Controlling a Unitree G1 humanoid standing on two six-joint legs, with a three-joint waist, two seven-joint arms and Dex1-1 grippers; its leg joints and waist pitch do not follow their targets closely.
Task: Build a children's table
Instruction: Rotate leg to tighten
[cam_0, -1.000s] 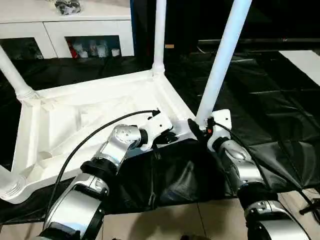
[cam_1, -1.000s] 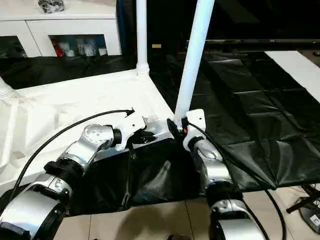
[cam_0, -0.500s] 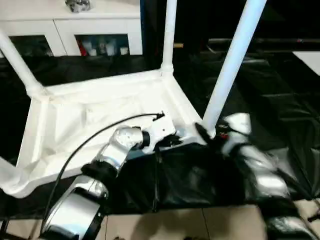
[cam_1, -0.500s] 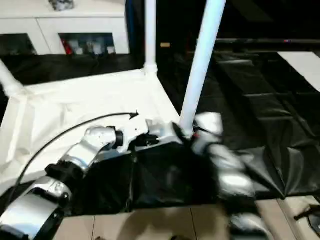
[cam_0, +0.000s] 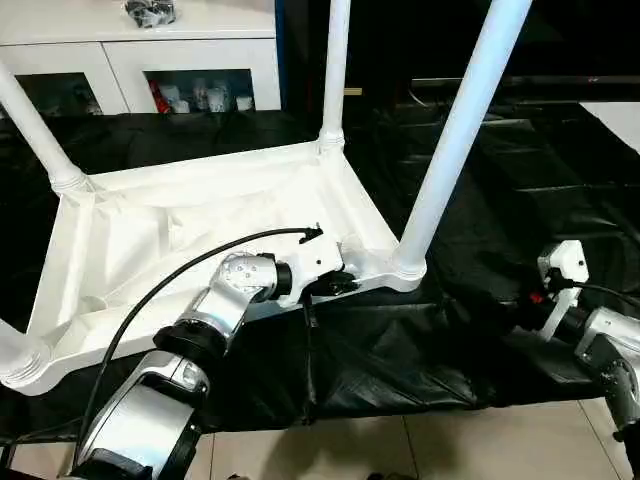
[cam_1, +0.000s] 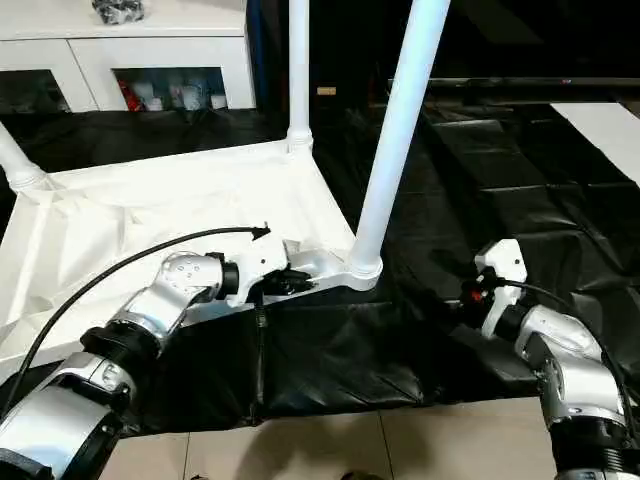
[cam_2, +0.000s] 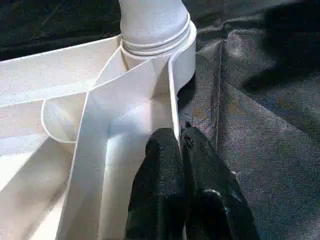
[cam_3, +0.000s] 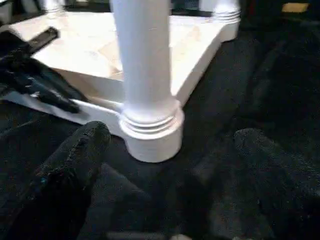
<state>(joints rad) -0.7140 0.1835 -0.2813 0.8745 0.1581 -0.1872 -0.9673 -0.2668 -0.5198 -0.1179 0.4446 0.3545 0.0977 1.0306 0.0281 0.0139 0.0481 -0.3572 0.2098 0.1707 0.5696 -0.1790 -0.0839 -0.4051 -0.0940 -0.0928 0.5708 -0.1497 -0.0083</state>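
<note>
Left eye view: a white plastic tabletop lies upside down, ribbed underside up, on a black sheet spread over a work table. White tube legs stand in its corner sockets: one at the far left corner, one at the far right corner, and a third in the near right corner. A fourth socket sits at the near left corner. The left gripper rests against the tabletop's near edge, just beside the near right socket. The right gripper hangs over the sheet, well apart from the table. A white cabinet with glass doors stands behind.

Left wrist view: the left gripper's black fingers are pressed together, pinching the thin rim of the tabletop close to the socket.

Right wrist view: the right gripper's fingers stand wide apart with nothing between them, facing the near right leg in its socket. The blurred dark shape beside the tabletop edge is probably the left gripper.
</note>
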